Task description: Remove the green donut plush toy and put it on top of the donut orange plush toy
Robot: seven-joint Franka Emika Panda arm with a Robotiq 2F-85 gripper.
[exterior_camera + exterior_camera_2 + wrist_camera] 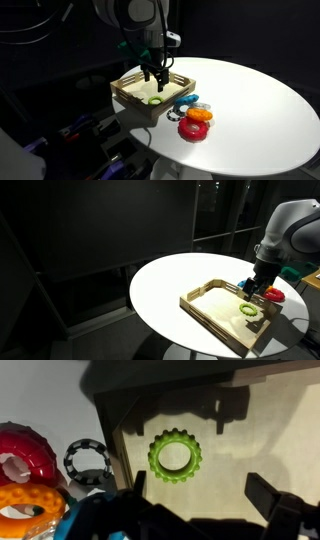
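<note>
The green donut plush toy (175, 456) lies flat on the floor of a wooden tray (262, 422); it also shows in both exterior views (154, 99) (250, 310). The donut orange plush toy (28, 510) lies on the white table outside the tray, also seen in an exterior view (199, 115). My gripper (200, 495) is open and empty. It hangs above the tray with the green ring just beyond its fingertips, not touching it. The gripper shows in both exterior views (155, 74) (250, 287).
A red ring (24, 455) and a black ring (88, 462) lie next to the orange one beside the tray's wall (108, 415). A light-blue ring (189, 102) lies close by. The round white table (260, 110) drops off near the tray.
</note>
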